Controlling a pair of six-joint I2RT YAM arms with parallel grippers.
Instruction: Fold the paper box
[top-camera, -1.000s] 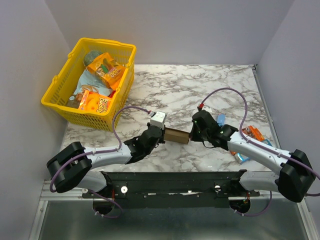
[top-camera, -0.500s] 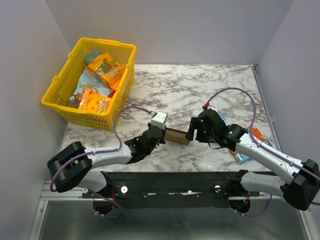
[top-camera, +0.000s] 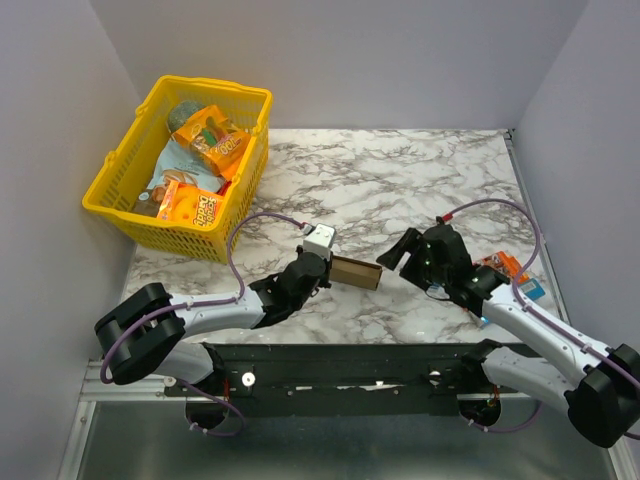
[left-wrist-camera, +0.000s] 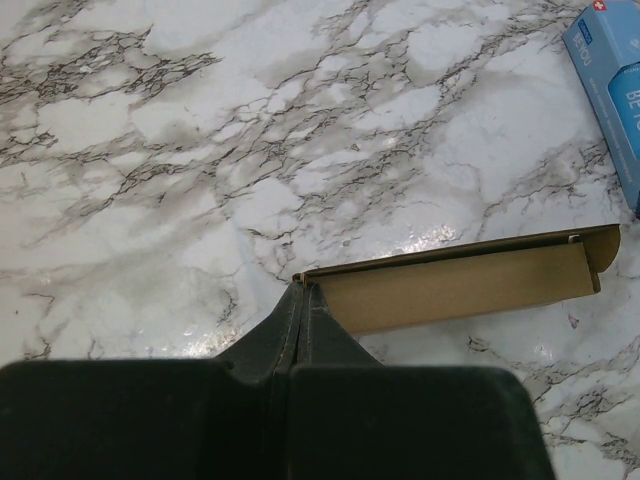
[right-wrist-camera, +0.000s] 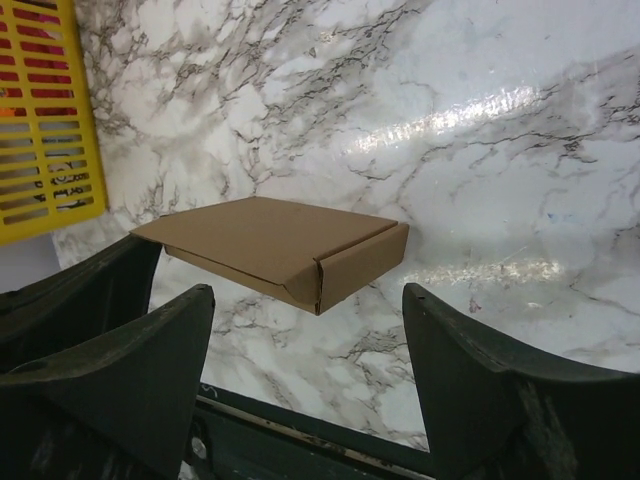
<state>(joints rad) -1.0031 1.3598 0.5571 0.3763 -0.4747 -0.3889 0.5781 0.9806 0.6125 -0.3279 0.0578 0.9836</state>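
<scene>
The paper box (top-camera: 357, 271) is a flat brown cardboard box, still open along one long edge, held level just above the marble table. My left gripper (top-camera: 322, 268) is shut on its left corner; in the left wrist view the closed tips (left-wrist-camera: 302, 290) pinch the box's (left-wrist-camera: 450, 290) near edge. My right gripper (top-camera: 400, 258) stands open a short way to the right of the box, not touching it. In the right wrist view the box (right-wrist-camera: 270, 245) floats ahead of the wide-apart fingers (right-wrist-camera: 150, 350), its end flap facing the gripper (right-wrist-camera: 308, 298).
A yellow basket (top-camera: 115, 165) full of snack packets stands at the back left and shows in the right wrist view (right-wrist-camera: 40, 120). An orange packet (top-camera: 505, 265) and a blue packet (top-camera: 530, 290) lie beside the right arm. A blue packet (left-wrist-camera: 615, 90) lies beyond the box.
My right gripper opened, let go of the box's right end and drew back to the right. The left gripper stayed shut on the box, which barely moved.
</scene>
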